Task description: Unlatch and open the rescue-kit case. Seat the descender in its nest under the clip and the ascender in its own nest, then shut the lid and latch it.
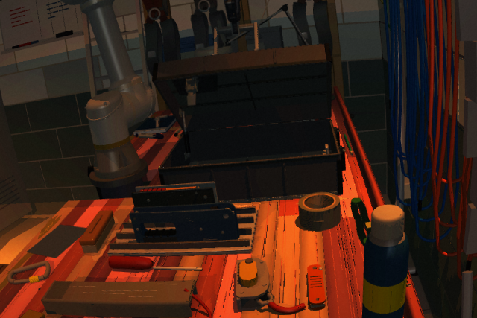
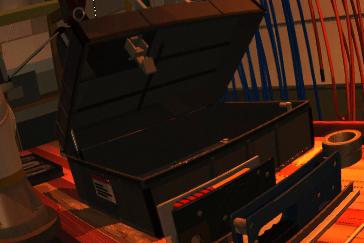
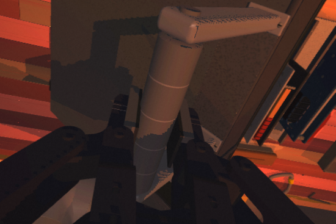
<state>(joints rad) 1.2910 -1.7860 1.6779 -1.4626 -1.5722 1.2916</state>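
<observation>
The pale U-shaped lid handle [image 3: 165,103] on the case lid [image 1: 242,60] sits between my fingers, its crossbar running through them in the wrist camera. The dark rescue-kit case [image 1: 254,145] stands at the back of the bench with its lid raised well past half open, a pale clip [image 2: 140,53] showing on the lid's inner face. The case's interior is dark and I cannot make out the nests. The grey descender with a yellow knob [image 1: 250,278] and the orange ascender [image 1: 316,285] lie on the bench near the front edge. My gripper [image 1: 234,26] is above the lid's top edge, closed on the lid handle.
A blue-and-yellow flask [image 1: 385,264] stands at the front right. A tape roll [image 1: 319,210] lies before the case, and a blue plate on a slatted rack [image 1: 185,226] to its left. A red screwdriver [image 1: 146,263], long grey box [image 1: 115,297] and carabiner [image 1: 29,272] lie at front left.
</observation>
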